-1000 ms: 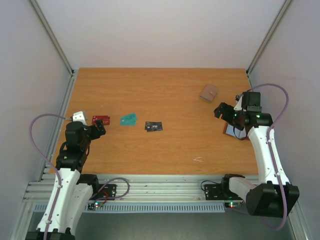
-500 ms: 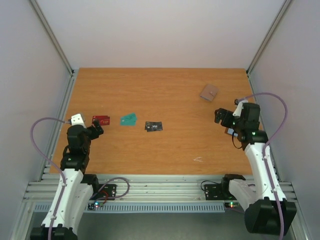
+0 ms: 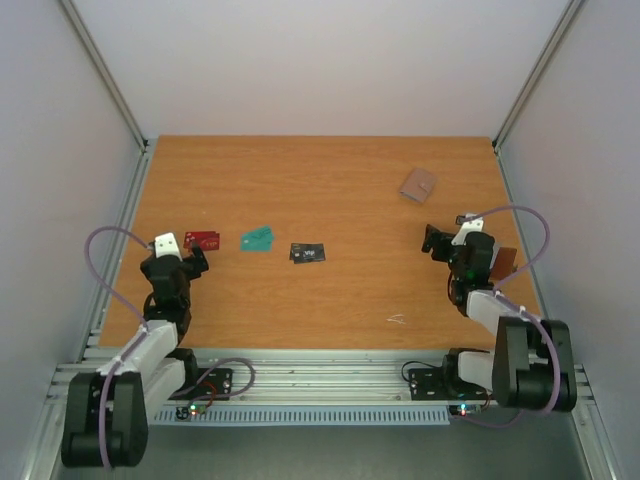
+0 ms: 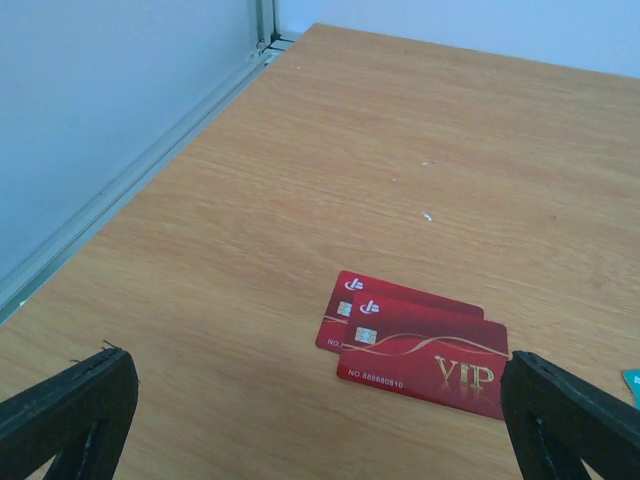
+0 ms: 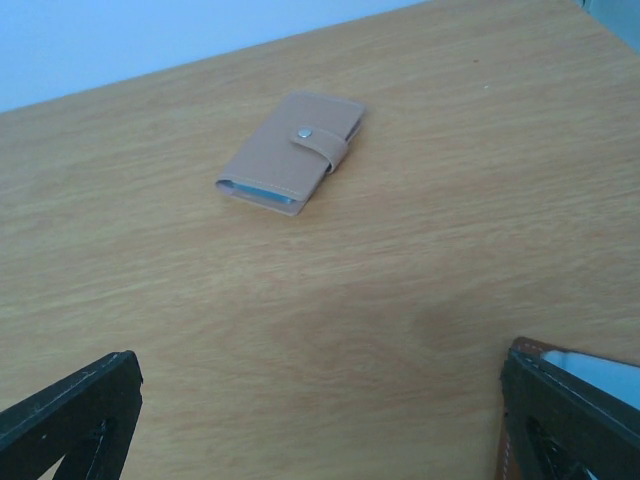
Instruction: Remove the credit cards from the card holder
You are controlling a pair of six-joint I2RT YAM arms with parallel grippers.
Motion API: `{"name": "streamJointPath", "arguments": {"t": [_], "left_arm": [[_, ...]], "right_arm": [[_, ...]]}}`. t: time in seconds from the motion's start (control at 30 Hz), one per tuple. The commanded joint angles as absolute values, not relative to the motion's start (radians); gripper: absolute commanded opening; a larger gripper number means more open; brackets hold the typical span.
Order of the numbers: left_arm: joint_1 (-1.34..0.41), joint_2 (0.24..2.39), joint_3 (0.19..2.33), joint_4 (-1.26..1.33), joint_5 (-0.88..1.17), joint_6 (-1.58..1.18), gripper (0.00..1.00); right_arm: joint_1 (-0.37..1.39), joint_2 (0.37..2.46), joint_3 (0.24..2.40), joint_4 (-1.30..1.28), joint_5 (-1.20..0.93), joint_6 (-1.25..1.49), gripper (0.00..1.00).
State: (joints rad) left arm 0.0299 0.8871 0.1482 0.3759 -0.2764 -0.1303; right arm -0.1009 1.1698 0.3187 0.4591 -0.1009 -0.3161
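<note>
Your left tool (image 3: 193, 259), jaws wide, sits near the left edge of the desk (image 3: 340, 300), beside red cards (image 4: 415, 345). Right tool (image 3: 437, 243), jaws wide, is well apart from the snapped-shut card holder (image 5: 290, 152), far right.

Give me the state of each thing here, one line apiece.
Holder: shut, tab snapped, lying flat.
Red cards: two, overlapping, face up.
Teal card: out, flat.
Black card: out, flat.
Left fingers: open, empty.
Right fingers: open, empty.
Brown thing: mostly hidden, unclear.
</note>
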Motion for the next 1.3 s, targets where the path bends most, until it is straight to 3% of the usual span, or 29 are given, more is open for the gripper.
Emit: {"name": "streamJointPath", "arguments": {"t": [0.0,0.17,0.23,0.4,0.47,1.27], "left_arm": [[0.035,1.007,0.139,0.706,-0.311,-0.148,0.99],[0.038,1.209,0.225,0.816,-0.316,-0.113,0.99],[0.038,1.263,0.286,0.767,-0.294,-0.102,0.99],[0.014,1.448,0.307,0.942,-0.184,-0.096,0.99],[0.009,1.535,0.325,0.993,-0.156,-0.075,0.99],[0.005,1.561,0.38,0.935,-0.158,-0.033,0.99]], "right_arm": [[-0.104,1.246,0.325,0.753,-0.095,-0.35,0.99],[-0.106,1.312,0.358,0.733,-0.12,-0.41,0.98],[-0.106,1.371,0.313,0.85,-0.113,-0.406,0.99],[-0.106,1.606,0.318,1.061,-0.147,-0.413,0.98],[-0.106,1.579,0.364,0.92,-0.144,-0.416,0.99],[-0.101,1.589,0.397,0.876,-0.155,-0.426,0.98]]}}
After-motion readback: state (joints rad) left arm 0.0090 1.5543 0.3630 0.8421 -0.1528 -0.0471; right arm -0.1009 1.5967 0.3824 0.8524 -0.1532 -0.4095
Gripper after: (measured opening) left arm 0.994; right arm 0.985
